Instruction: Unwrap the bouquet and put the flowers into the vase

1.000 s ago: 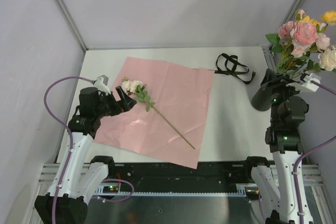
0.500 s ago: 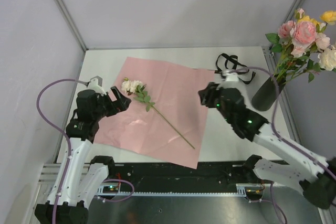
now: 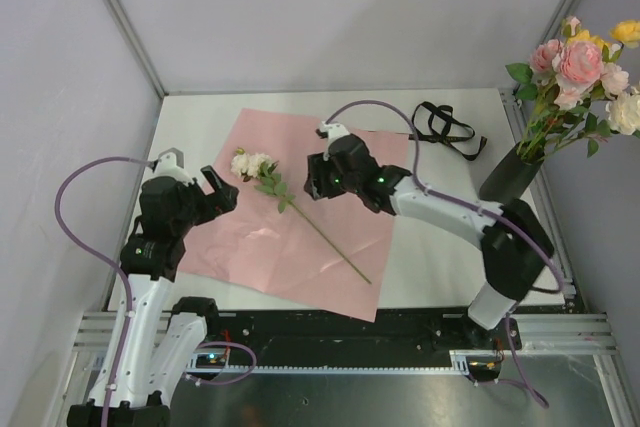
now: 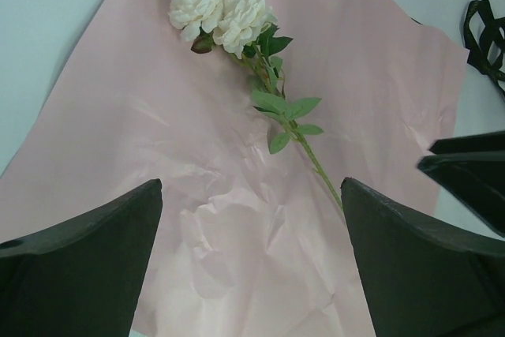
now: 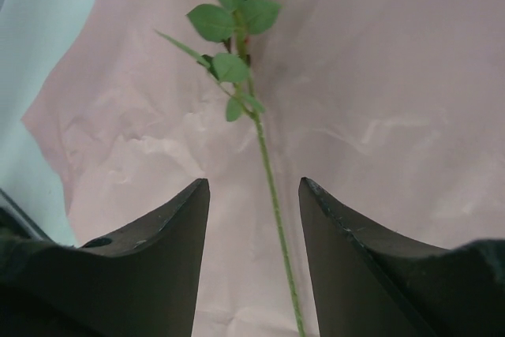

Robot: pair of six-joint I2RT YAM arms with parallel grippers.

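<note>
One white-bloomed stem [image 3: 322, 234] lay flat on the pink paper [image 3: 350, 162] spread over the desk [image 3: 440, 237]; the other flowers [image 3: 575, 62] stood in the vase [image 3: 503, 182] at the right edge. The right tool [image 5: 252, 191] hovered above the stem, jaws partly apart and empty, one either side of the bare stalk below the leaves. The left tool [image 3: 222, 191] stood wide open near the blooms, holding nothing. The stem looked light, thin and springy, apt to roll; the bare stalk seemed the place to pinch, sparing the soft petals
</note>
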